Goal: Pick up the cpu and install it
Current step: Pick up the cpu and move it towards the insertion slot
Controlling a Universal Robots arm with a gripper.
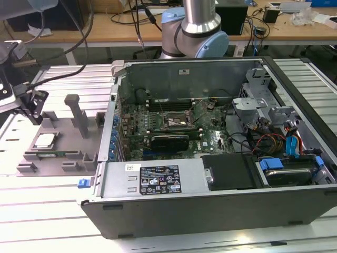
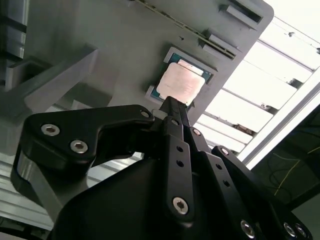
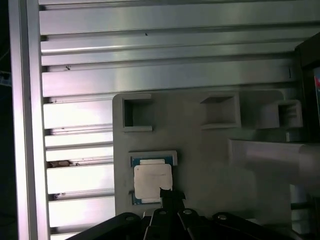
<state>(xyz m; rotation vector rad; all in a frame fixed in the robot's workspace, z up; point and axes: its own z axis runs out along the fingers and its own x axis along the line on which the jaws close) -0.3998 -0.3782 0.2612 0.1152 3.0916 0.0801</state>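
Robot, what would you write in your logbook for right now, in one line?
step: pick up cpu | gripper: near the cpu, not touching it | cpu: lying in grey tray pocket | install: not yet done

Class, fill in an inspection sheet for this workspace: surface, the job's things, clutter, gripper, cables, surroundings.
Surface: slatted metal table holding a grey tray and an open computer case.
Job's things: cpu lies in the tray's recess; socket sits on the case's motherboard.
Clutter: loose items on the wooden desk behind.
Gripper: gripper over the tray, tip above the cpu; not touching it.
Cables: coloured wires inside the case.
Surroundings: arm behind the case.
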